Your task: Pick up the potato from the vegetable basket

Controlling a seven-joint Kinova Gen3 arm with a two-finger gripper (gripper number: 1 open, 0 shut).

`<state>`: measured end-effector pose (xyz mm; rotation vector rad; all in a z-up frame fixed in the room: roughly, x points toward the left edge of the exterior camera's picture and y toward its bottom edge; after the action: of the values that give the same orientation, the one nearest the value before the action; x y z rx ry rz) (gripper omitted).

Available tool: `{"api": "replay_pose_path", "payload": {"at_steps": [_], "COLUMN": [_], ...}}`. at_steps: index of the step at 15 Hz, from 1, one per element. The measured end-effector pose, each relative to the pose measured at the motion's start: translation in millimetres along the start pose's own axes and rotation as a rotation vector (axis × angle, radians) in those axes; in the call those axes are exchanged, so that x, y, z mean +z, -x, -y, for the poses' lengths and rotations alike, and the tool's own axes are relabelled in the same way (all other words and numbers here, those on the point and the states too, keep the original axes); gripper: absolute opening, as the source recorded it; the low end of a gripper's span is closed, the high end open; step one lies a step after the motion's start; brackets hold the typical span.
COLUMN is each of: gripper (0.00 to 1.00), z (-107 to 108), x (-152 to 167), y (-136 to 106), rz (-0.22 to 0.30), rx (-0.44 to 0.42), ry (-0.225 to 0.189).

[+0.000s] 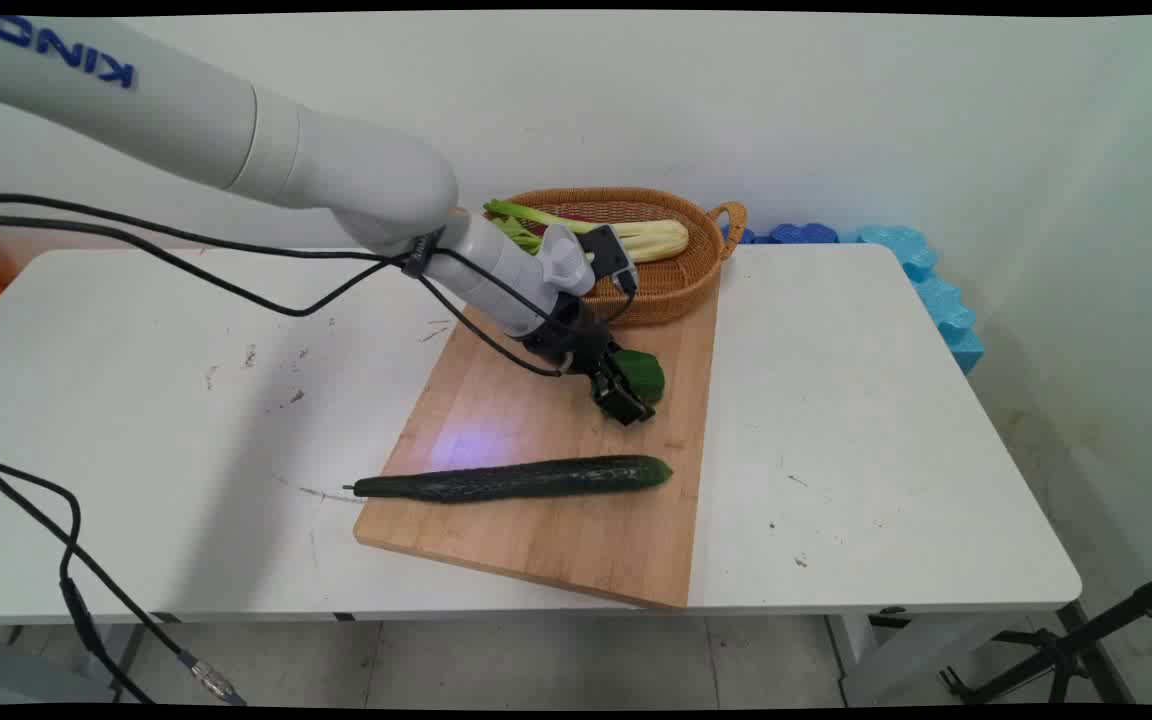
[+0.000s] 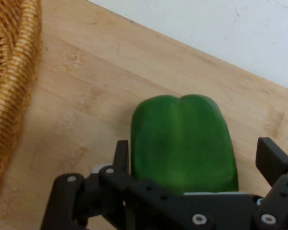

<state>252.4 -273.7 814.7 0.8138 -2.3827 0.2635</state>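
A green bell pepper point(image 1: 646, 374) point(image 2: 182, 143) lies on the wooden cutting board point(image 1: 546, 545) point(image 2: 86, 96), close to its far edge. My gripper point(image 1: 627, 400) point(image 2: 197, 158) is down at the pepper and open, one finger on each side. The left finger point(image 2: 121, 155) is right against the pepper's side. The right finger point(image 2: 271, 160) stands a little apart from it. A long dark green cucumber point(image 1: 516, 478) lies across the near part of the board, well clear of the gripper.
A woven basket point(image 1: 691, 285) point(image 2: 12, 86) holding a pale green stalk vegetable point(image 1: 641, 238) sits at the board's far end, just behind the gripper. Blue foam blocks point(image 1: 936, 290) line the wall at the table's back right. Black cables hang from the arm on the left.
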Motion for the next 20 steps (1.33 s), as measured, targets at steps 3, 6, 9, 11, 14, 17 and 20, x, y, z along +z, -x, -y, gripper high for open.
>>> {"api": "replay_pose_path", "payload": {"at_steps": [3, 6, 9, 11, 14, 17, 20], "gripper": [1.0, 1.0, 1.0, 1.0, 1.0, 1.0, 1.0], "z": [-3, -5, -3, -1, 5, 16, 28], "x": [-4, -13, -29, -41, -57, -75, -87], "y": [3, 1, -6, -12, -19, -28, -32], "rz": [-0.003, -0.015, -0.029, -0.04, -0.054, -0.067, -0.071], "rx": [0.015, 0.032, 0.049, 0.061, 0.075, 0.087, 0.092], "ry": [0.004, 0.003, -0.003, -0.01, -0.021, -0.041, -0.065]}}
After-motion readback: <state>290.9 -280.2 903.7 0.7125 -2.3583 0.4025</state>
